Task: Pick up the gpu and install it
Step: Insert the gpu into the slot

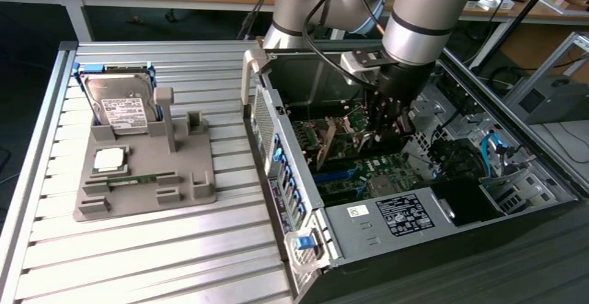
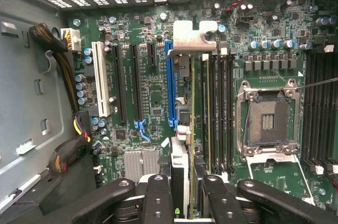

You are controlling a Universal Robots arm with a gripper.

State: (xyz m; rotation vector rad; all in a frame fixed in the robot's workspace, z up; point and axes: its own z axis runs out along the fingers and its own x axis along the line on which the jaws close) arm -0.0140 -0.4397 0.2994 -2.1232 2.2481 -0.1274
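Note:
The gpu (image 2: 193,108), a thin green card seen edge-on with its silvery end bracket (image 2: 193,36) toward the vented rear panel, hangs over the motherboard beside the long blue slot (image 2: 170,84). My gripper (image 2: 187,189) is shut on it, a black finger (image 2: 158,195) on either side of the card's near end. In the exterior view the gripper (image 1: 376,142) reaches down inside the open computer case (image 1: 368,214), and the gpu (image 1: 330,140) extends from it toward the case's rear wall. Whether the card's edge touches the slot cannot be told.
Black slots (image 2: 122,84) and a white slot (image 2: 99,78) lie beside the blue one, and the CPU socket (image 2: 266,121) on the other side. Cable bundles (image 2: 58,49) run along the case wall. Outside, a grey fixture (image 1: 147,180) holds a hard drive (image 1: 124,104), a processor (image 1: 110,158) and a memory stick (image 1: 138,180).

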